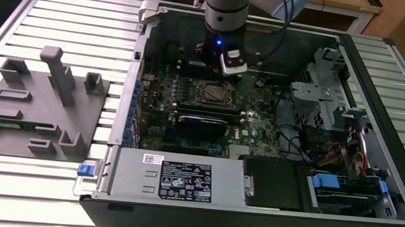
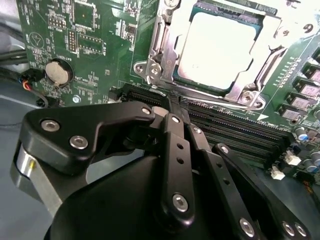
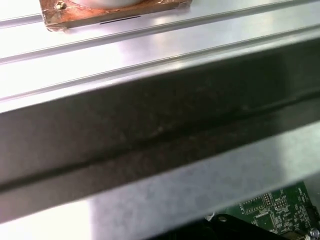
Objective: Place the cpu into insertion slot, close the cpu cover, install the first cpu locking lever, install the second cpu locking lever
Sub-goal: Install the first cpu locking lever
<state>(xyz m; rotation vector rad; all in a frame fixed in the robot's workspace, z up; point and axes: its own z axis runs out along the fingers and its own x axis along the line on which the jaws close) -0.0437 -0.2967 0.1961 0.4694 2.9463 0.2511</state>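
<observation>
**Snag risk, close quarters**

Cpu (image 2: pixel 216 50) sits in the slot (image 2: pixel 150 70) w/ cover (image 2: pixel 272 35) down over it. Gripper (image 2: pixel 167 112), pinched shut & empty, hangs just beside. A low sweep could catch the cover edge, prob. shifting the cpu.

No print legible. Black label (image 1: pixel 185 182) and small white sticker (image 1: pixel 154 159) sit on the power supply box (image 1: pixel 128 180). White markings on the green circuit board (image 2: pixel 60 30) are too fine to read.
</observation>
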